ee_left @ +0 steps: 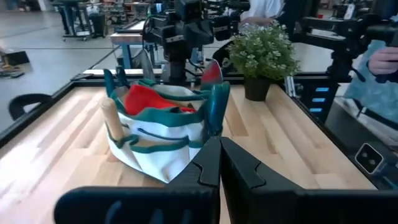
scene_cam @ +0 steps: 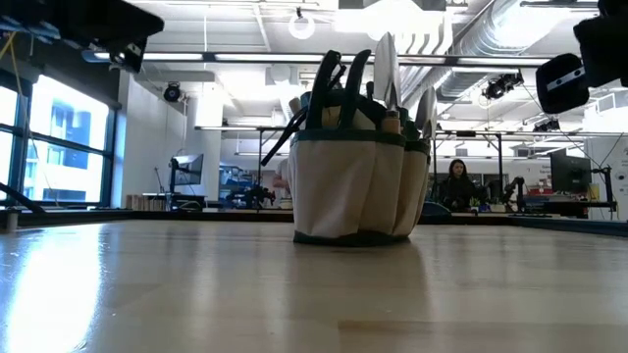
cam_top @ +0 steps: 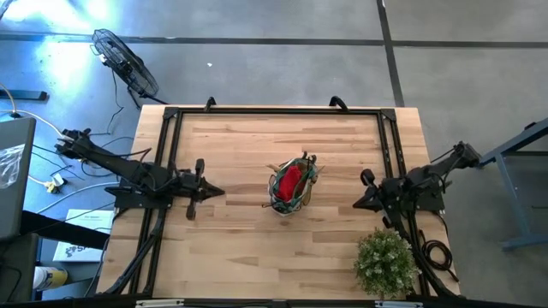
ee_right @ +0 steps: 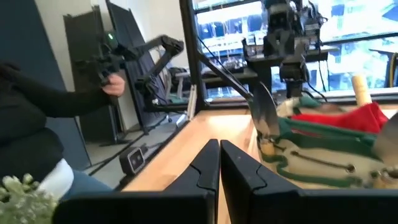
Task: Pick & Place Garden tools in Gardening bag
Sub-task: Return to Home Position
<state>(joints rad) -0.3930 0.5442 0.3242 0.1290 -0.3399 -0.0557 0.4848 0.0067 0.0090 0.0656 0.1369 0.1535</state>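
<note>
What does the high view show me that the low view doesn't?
Only the high view shows the left gripper and the right gripper in full: one on each side of the bag, both apart from it. It also shows the red cloth inside the bag and the potted plant beside the right arm.
Only the low view shows the bag's pale side wall, a trowel blade standing above its rim, and a person in the room behind.
Both show the bag upright on the table with tools in it.
</note>
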